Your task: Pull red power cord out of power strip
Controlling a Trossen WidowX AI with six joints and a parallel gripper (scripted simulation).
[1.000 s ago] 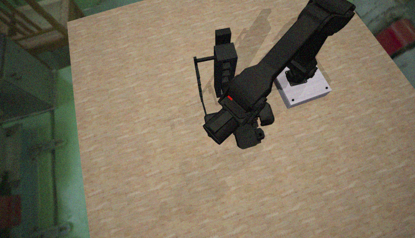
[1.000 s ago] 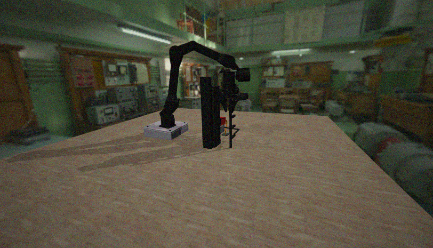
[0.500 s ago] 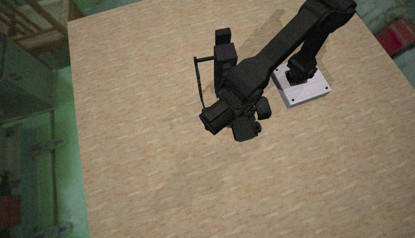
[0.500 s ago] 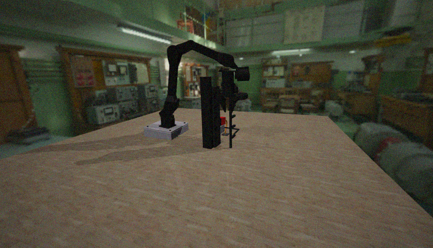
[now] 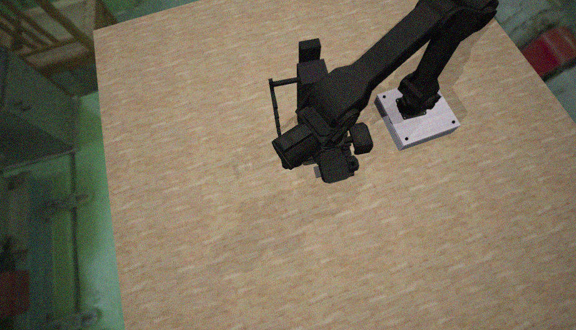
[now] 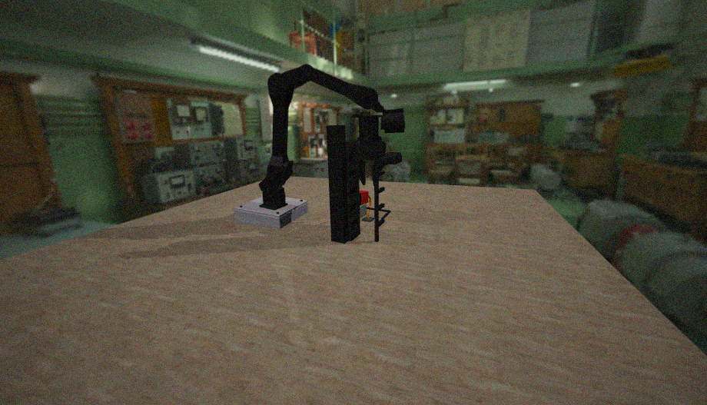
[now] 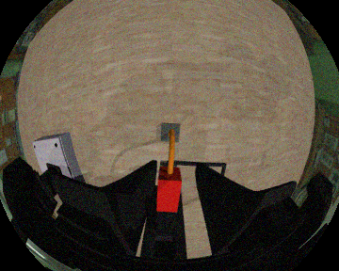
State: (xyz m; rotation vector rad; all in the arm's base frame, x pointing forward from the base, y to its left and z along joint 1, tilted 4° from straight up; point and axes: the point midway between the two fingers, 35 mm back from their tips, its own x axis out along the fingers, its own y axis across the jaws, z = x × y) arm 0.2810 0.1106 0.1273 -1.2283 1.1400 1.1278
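From the top view, the arm (image 5: pixel 382 49) is reaching out from its grey base (image 5: pixel 418 124) and bending down over the upright power strip (image 5: pixel 310 60). It is hiding the end effector and the plug, so neither the grip nor the plug's seating can be judged here.

From the exterior view, the power strip (image 6: pixel 344 186) is standing on end on the bench (image 6: pixel 365 300). The red plug (image 6: pixel 363 197) is showing just beside its right face, low down, with the wrist hanging above it. Whether the plug is seated in a socket is too small to tell.

From the wrist view, the end effector (image 7: pixel 180 171) is straddling the red plug (image 7: pixel 169 194). Its fingers are standing partly apart, with pale strips of gap on both sides, so it is released and gripping nothing. An orange cord (image 7: pixel 171 152) is running from the plug to a small grey block (image 7: pixel 171 132).

The step in hand looks like the approach to grasping. The next move calls for closing squarely on the plug, then pulling straight away from the strip without tipping it.
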